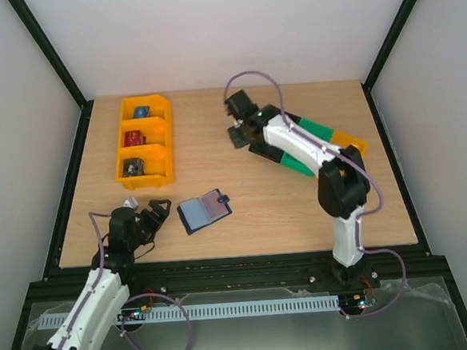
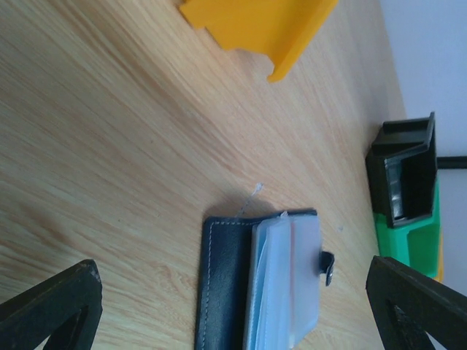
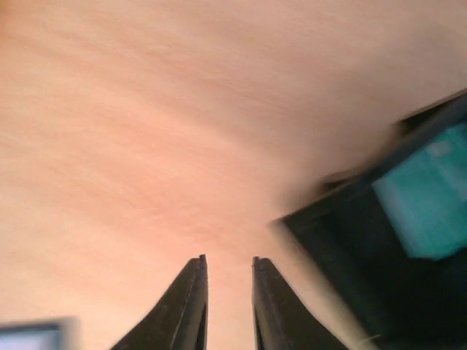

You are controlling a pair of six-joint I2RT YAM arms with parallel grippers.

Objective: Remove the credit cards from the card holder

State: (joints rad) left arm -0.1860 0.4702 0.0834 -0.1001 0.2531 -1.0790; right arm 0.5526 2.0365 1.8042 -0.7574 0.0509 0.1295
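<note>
The wooden counter (image 1: 299,202) was found carrying an orange bin (image 1: 169,147) at the upper left of the overhead frame. The right pincer (image 3: 228,259) was observed above centre, its jaws parted by a narrow gap with nothing between them. The left pincer (image 1: 154,208) was recorded at the lower left, spread wide and empty. The card holder (image 1: 204,211) was noted lying open on the counter at lower centre, just right of the left pincer. A pinkish-red credit card was seen lodged inside it.
</note>
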